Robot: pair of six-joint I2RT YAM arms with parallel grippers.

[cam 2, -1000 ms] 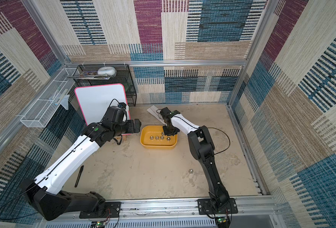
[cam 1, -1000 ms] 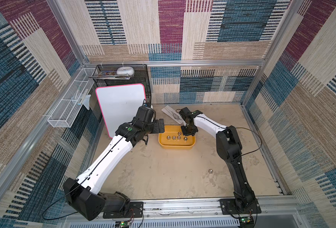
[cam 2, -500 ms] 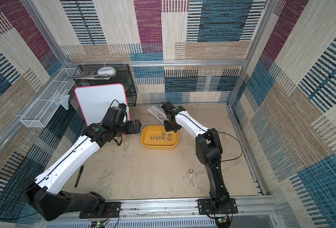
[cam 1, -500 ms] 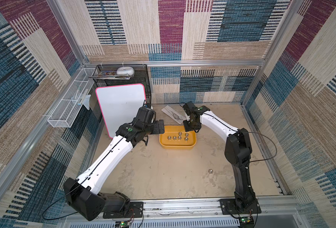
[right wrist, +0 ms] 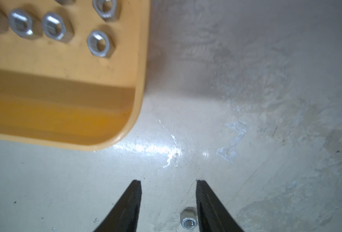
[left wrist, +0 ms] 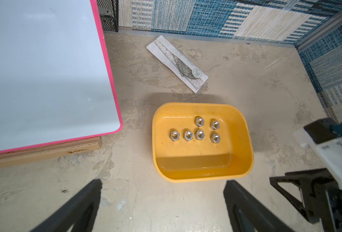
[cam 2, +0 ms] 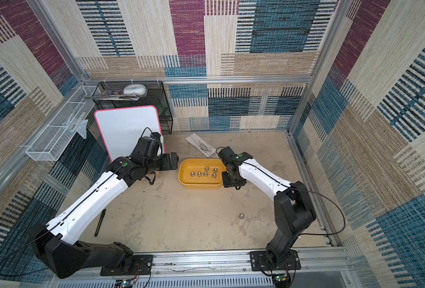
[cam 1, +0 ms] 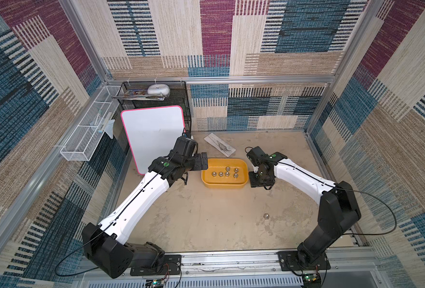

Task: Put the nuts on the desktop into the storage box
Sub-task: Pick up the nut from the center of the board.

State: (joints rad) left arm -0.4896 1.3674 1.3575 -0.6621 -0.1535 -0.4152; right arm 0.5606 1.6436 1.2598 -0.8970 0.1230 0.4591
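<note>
– Right gripper [cam 1: 256, 179] in both top views: where, and how set?
– Centre-right of frame, pointing down just beside the storage box [cam 1: 223, 185]; jaw gap illegible here. Left gripper [cam 1: 204, 162] hangs at the box's opposite end. Six nuts [cam 1: 227, 173] lie in the box; one lone nut [cam 1: 266, 215] sits on the desktop [cam 1: 194, 224], lower right, well apart.
– Left wrist view?
– Left jaws spread wide, empty, above bare desktop beside the box.
– Right wrist view?
– Right jaws narrowly parted, gripping nothing; lone nut [right wrist: 188, 220] seen past the fingers, untouched.
– Step in hand?
– Likely the reach for the last nut: travel over it, straddle it, then close.
</note>
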